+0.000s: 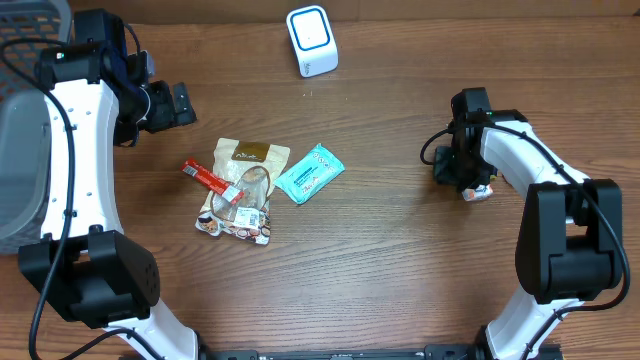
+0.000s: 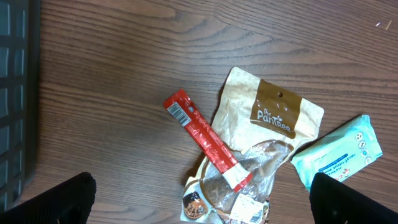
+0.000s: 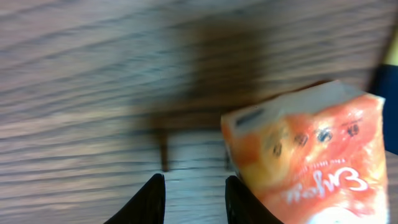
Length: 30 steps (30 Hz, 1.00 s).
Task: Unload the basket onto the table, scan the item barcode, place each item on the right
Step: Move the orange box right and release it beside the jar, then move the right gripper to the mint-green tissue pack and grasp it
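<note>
A white scanner with a blue face (image 1: 312,40) stands at the back of the table. An orange tissue packet (image 3: 311,155) lies on the wood beside my right gripper (image 3: 194,199), just right of its right finger. The jaws stand narrowly open with only bare table between them. In the overhead view the packet (image 1: 477,194) peeks out under the right gripper (image 1: 465,178). My left gripper (image 2: 199,208) hangs wide open above a red stick pack (image 2: 205,140) with a barcode, a brown pouch (image 2: 273,118) and a teal wipes pack (image 2: 339,152).
A grey basket (image 1: 25,40) and bin (image 1: 15,170) fill the far left edge. The red stick (image 1: 210,178), pouch (image 1: 250,155) and wipes (image 1: 310,172) cluster at table centre. The left gripper (image 1: 180,100) sits up and left of them.
</note>
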Available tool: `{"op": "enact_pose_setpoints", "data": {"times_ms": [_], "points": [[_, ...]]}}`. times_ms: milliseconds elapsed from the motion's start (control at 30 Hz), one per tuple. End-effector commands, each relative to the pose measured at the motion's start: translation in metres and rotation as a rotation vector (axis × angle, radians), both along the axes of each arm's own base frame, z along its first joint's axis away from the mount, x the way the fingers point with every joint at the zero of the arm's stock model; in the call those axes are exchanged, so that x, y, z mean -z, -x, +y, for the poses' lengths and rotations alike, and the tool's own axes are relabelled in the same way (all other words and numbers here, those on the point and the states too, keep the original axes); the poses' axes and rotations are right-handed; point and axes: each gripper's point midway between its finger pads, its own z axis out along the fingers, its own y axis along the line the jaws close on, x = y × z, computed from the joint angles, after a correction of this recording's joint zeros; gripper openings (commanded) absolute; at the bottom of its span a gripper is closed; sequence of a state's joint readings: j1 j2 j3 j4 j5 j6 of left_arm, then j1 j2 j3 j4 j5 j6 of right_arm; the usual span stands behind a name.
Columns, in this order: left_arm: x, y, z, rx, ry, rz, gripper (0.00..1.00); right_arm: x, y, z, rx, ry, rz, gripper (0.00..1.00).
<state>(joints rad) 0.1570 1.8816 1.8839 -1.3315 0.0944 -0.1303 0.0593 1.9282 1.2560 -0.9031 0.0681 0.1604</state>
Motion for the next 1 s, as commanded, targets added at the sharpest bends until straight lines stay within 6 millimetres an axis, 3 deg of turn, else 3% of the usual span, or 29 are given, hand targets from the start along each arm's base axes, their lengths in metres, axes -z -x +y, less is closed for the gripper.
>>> {"op": "enact_pose_setpoints", "data": {"times_ms": [0, 167, 367, 467, 600, 767, 867, 967], "points": [[-0.001, 0.0, -0.004, 0.02, 0.003, -0.006, 1.0, 0.001, 0.004, -0.024, 0.034, 0.13, 0.011, 0.32], [-0.001, 0.0, -0.004, 0.02, 0.003, -0.006, 1.0, -0.003, 0.006, -0.04, 0.062, 0.225, 0.015, 0.33], [-0.001, 0.0, -0.004, 0.02, 0.003, -0.006, 1.0, -0.005, 0.005, -0.041, 0.061, 0.23, 0.011, 0.33], [-0.001, 0.0, -0.004, 0.02, 0.003, -0.006, 1.0, -0.021, -0.001, -0.038, 0.061, 0.214, 0.014, 0.32], [-0.001, 0.0, -0.004, 0.02, 0.003, -0.006, 1.0, -0.056, -0.025, -0.004, 0.052, 0.022, -0.034, 0.39], [-0.001, 0.0, -0.004, 0.02, 0.003, -0.006, 1.0, -0.103, -0.047, 0.07, -0.007, -0.364, -0.094, 0.4], [-0.001, 0.0, -0.004, 0.02, 0.003, -0.006, 1.0, -0.11, -0.039, 0.109, 0.005, -0.507, -0.056, 0.41], [-0.001, 0.0, -0.004, 0.02, 0.003, -0.006, 1.0, -0.11, -0.034, 0.134, 0.002, -0.515, -0.041, 0.42]]}}
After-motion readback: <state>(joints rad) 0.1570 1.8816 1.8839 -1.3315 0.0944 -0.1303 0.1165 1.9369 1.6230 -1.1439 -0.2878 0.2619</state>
